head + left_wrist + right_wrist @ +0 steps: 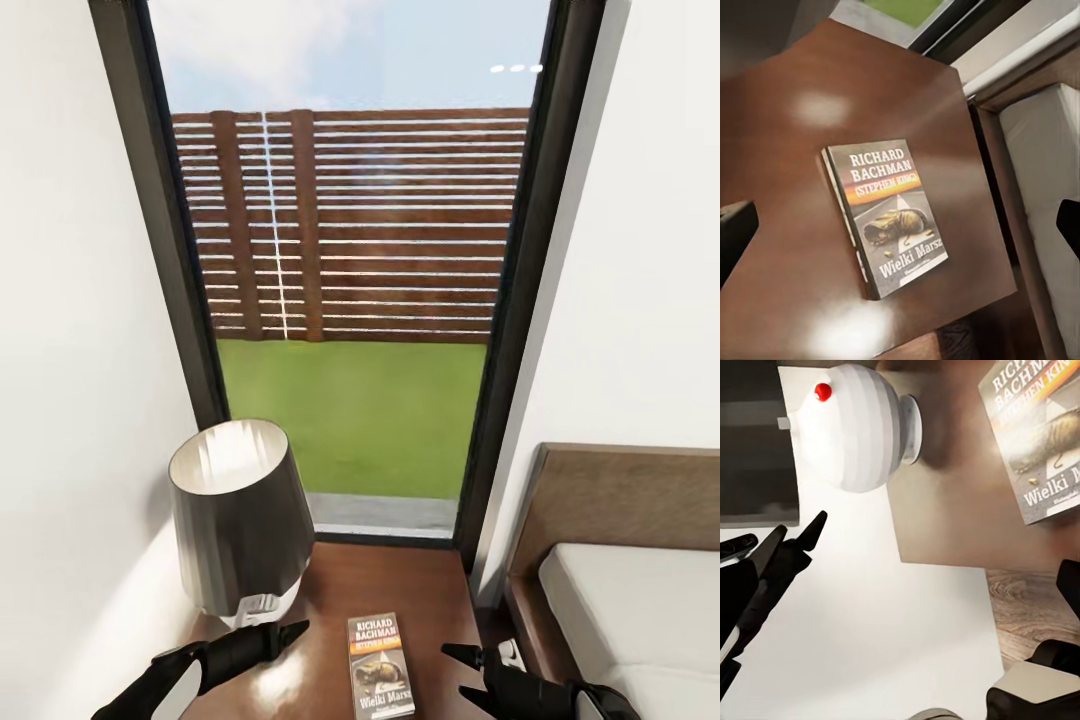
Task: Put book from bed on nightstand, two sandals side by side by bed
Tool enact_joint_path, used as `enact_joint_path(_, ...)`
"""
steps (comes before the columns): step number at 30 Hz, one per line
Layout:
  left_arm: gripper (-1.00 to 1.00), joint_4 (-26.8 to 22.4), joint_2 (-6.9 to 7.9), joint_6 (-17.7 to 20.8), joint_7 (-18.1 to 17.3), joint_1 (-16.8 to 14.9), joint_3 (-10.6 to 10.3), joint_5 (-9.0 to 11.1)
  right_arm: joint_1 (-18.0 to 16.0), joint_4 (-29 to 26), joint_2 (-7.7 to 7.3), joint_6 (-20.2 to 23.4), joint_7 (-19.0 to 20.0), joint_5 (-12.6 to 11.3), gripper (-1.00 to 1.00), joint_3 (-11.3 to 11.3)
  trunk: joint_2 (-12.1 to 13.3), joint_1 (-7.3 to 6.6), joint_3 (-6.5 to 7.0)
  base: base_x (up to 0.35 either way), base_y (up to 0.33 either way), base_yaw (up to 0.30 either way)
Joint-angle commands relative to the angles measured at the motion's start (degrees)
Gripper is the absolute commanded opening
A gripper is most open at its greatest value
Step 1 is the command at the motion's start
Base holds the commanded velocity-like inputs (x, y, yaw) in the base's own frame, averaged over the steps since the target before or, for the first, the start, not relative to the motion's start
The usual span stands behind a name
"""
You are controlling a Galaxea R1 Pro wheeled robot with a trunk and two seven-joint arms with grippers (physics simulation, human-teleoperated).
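Beyond the glass, a tall dark-framed window (350, 280) shows a slatted brown fence (350, 225) and a green lawn (355, 420) under a pale sky, with white walls to either side. Right of the window stands the bed (640, 620), its brown headboard (630, 500) against the wall and its pale mattress (1050, 187) just beside the nightstand (400, 585), whose glossy reddish-brown top serves as the surface below the window. A lamp (240, 520) with a dark shade stands on the surface's left rear part; the right wrist view shows its rounded white base (859, 424) with a small red dot.

The book (380, 665) lies flat and face up on the surface, towards its front, cover reading "RICHARD BACHMAN"; nothing grips it. It sits between the two grippers in the head view. The left gripper (275, 640) hovers to the book's left, near the lamp's foot and apart from the book; the head view leaves unclear how its fingers stand, while in its own wrist view the dark fingertips (735, 225) show at opposite edges with the book well within the gap, so they stand spread. The right gripper (462, 672) is just to the book's right, beside the surface's right edge, its two pointed fingers apart and empty, not touching the book.
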Motion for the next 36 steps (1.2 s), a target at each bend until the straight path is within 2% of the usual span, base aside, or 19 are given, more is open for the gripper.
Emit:
enact_joint_path(1, 1.00, -0.07, 0.04, 0.54, 0.00, -0.03, -0.22, 0.60, -0.03, 0.02, 0.00, 0.30, 0.08, -0.04, 1.00, -0.18, 0.39, -0.23, 0.13, 0.000, 0.000, 0.000)
enact_joint_path(10, 1.00, 0.01, -0.38, 0.52, 0.22, -0.03, -0.22, 0.57, -0.03, 0.09, 0.00, 0.26, -0.19, -0.03, 1.00, -0.18, 4.00, -2.21, 1.74, 0.000, 0.000, 0.000)
enact_joint_path(13, 1.00, 0.01, -0.72, 0.52, 1.40, -0.03, -0.23, 0.53, -0.03, 0.10, 0.02, -0.23, -0.29, 0.13, 1.00, -0.14, 5.20, -2.87, 2.28, 0.000, 0.000, 0.000)
enact_joint_path(16, 1.00, 0.01, -1.36, 0.28, 5.23, -0.03, -0.26, 0.53, -0.03, 0.26, 0.00, -4.83, -0.39, 1.04, 1.00, -0.11, 6.40, -3.53, 2.82, 0.000, 0.000, 0.000)
enact_joint_path(22, 1.00, 0.05, -2.12, -1.25, 8.98, -0.03, -0.35, 0.58, -0.02, 1.24, -0.02, -11.87, -1.91, 4.82, 1.00, -0.12, 8.81, -4.84, 3.90, 0.000, 0.000, 0.000)
enact_joint_path(24, 1.00, 0.09, -2.33, -2.01, 9.75, -0.03, -0.37, 0.59, -0.01, 2.47, -0.01, -14.12, -4.18, 6.76, 1.00, -0.12, 9.61, -5.28, 4.26, 0.000, 0.000, 0.000)
enact_joint_path(25, 1.00, 0.56, -2.45, -2.49, 10.22, -0.03, -0.39, 0.59, -0.01, 3.91, 0.00, -16.04, -8.54, 8.14, 1.00, -0.16, 10.01, -5.50, 4.44, 0.000, 0.000, 0.000)
enact_joint_path(28, 1.00, 1.04, -2.46, -2.74, 10.42, -0.03, -0.36, 0.60, 0.00, 4.61, -0.02, -18.09, -13.45, 8.71, 1.00, -0.17, 11.21, -6.16, 4.97, 0.000, 0.000, 0.000)
enact_joint_path(29, 1.00, 1.72, -2.46, -2.84, 10.53, -0.03, -0.33, 0.58, 0.01, 4.94, -0.02, -21.24, -17.66, 8.97, 1.00, -0.16, 11.62, -6.38, 5.15, 0.000, 0.000, 0.000)
enact_joint_path(33, 1.00, 4.06, -2.46, -3.55, 10.66, -0.03, -0.37, 0.53, 0.03, 5.79, 0.02, -25.36, -21.44, 9.14, 1.00, -0.11, 13.22, -7.26, 5.87, 0.000, 0.000, 0.000)
enact_joint_path(36, 1.00, 5.71, -2.46, -5.03, 11.10, -0.03, -0.39, 0.52, 0.04, 7.57, -0.01, -26.30, -22.47, 9.17, 1.00, -0.16, 14.42, -7.92, 6.41, 0.000, 0.000, 0.000)
